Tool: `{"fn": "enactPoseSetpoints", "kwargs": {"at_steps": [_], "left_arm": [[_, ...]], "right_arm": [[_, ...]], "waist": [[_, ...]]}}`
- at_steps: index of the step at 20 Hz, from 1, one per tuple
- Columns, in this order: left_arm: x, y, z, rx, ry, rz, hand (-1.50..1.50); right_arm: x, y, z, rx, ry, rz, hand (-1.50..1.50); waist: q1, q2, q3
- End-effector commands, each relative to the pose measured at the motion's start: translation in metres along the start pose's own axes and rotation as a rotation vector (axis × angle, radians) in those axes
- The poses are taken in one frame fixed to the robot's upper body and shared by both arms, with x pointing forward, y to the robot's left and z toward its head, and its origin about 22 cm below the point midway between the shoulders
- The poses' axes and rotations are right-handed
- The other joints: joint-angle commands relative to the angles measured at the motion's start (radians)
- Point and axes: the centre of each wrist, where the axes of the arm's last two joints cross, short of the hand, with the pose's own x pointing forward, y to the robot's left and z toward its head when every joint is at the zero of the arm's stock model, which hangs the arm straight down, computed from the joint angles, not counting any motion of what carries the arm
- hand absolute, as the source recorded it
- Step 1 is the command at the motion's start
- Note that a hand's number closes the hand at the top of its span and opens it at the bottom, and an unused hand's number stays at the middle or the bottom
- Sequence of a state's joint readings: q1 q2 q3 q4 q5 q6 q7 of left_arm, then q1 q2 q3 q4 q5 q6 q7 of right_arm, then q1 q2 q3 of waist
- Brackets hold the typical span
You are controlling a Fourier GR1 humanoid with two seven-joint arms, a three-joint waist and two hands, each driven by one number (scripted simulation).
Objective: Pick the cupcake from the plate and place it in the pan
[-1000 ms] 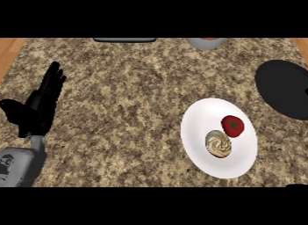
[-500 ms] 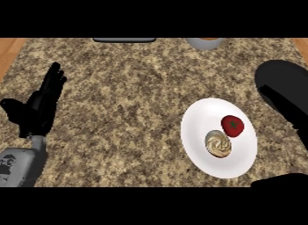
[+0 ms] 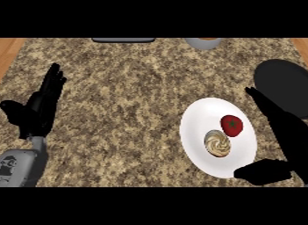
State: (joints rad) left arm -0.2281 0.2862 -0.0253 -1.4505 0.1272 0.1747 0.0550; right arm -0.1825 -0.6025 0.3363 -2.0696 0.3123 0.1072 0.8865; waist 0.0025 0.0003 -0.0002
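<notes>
In the head view a cupcake with swirled beige frosting sits on a white plate, beside a red tomato. The black pan lies at the right edge, beyond the plate. My right hand stretches along the plate's right side with straight fingers pointing up and to the left, past the pan's left edge, open and holding nothing; its thumb reaches over the plate's near rim. My left hand rests open at the left, fingers up, far from the plate.
A grey bowl and a dark flat object sit at the counter's far edge. Wooden surface shows past the speckled counter at both upper corners.
My right hand has come up from the lower right corner and now lies along the plate's right side. The left hand has stayed put.
</notes>
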Motion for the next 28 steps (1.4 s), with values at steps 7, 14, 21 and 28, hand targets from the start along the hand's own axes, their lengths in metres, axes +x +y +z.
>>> {"fn": "enactPoseSetpoints", "kwargs": {"at_steps": [7, 14, 21, 28], "left_arm": [[-0.014, -0.001, 0.004, 0.008, 0.002, -0.015, 0.0], [0.009, 0.006, -0.001, -0.004, 0.004, 0.006, 0.0], [-0.001, -0.002, 0.002, 0.016, 0.0, -0.007, 0.0], [0.01, -0.015, 0.001, 0.007, -0.006, 0.008, 0.0]], "right_arm": [[-0.026, 0.018, -0.035, 0.094, 0.059, 0.013, -1.5], [-0.027, 0.048, -0.027, 0.178, 0.04, 0.056, -1.5], [-0.028, 0.053, -0.055, 0.223, 0.084, 0.098, -1.5], [-0.02, 0.06, -0.06, 0.241, 0.163, 0.251, -1.5]], "waist": [[-0.002, 0.001, 0.0], [-0.003, -0.001, 0.0], [-0.001, 0.0, 0.0], [-0.001, 0.0, 0.0]]}}
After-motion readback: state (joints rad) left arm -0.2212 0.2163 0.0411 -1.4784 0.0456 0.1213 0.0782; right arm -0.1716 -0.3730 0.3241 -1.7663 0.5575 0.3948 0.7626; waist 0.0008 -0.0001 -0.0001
